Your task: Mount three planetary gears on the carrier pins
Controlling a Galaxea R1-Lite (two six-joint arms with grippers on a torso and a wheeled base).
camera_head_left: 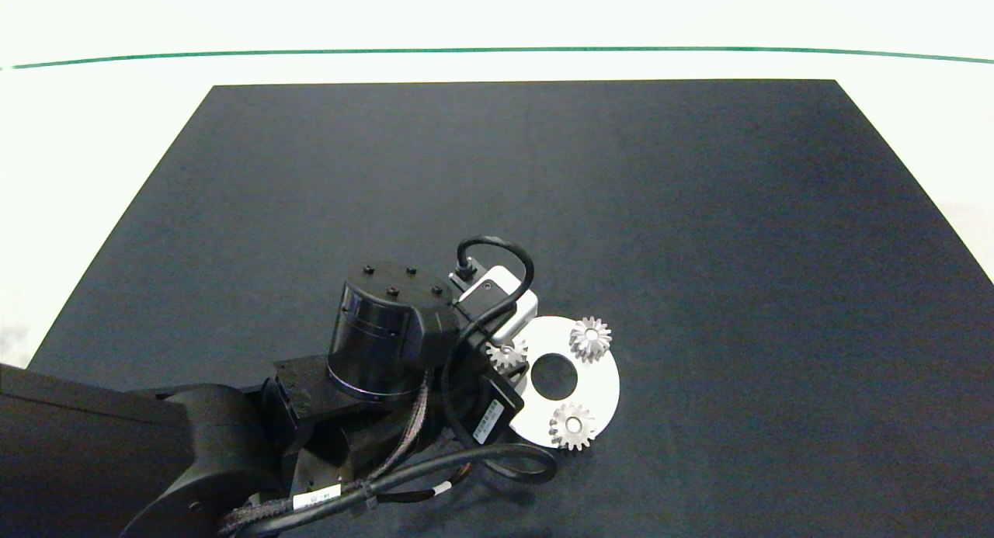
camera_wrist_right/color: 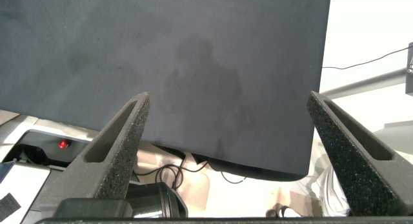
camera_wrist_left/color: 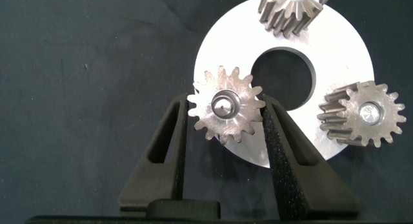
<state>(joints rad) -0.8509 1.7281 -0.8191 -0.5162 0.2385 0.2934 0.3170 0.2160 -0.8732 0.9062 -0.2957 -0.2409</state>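
Note:
The white disc (camera_head_left: 603, 383) lies on the black mat near the front centre, with one planetary gear on each of its carrier pins. Two gears (camera_head_left: 590, 338) (camera_head_left: 572, 425) sit free on the far and near pins. The third gear (camera_wrist_left/color: 226, 108) is down over the left pin, whose tip (camera_wrist_left/color: 221, 108) shows in its bore. My left gripper (camera_wrist_left/color: 224, 113) is shut on this gear, a finger touching each side of its teeth. In the head view the left wrist covers a small part of that gear (camera_head_left: 506, 355). My right gripper (camera_wrist_right/color: 229, 102) is open, holds nothing and hangs off the mat's edge.
The black mat (camera_head_left: 543, 196) covers most of the white table. A green line (camera_head_left: 497, 50) runs along the far side. The left arm (camera_head_left: 373, 344) and its cables (camera_head_left: 497, 464) crowd the front left. Cables and a box with a red light (camera_wrist_right/color: 62, 144) lie below the right gripper.

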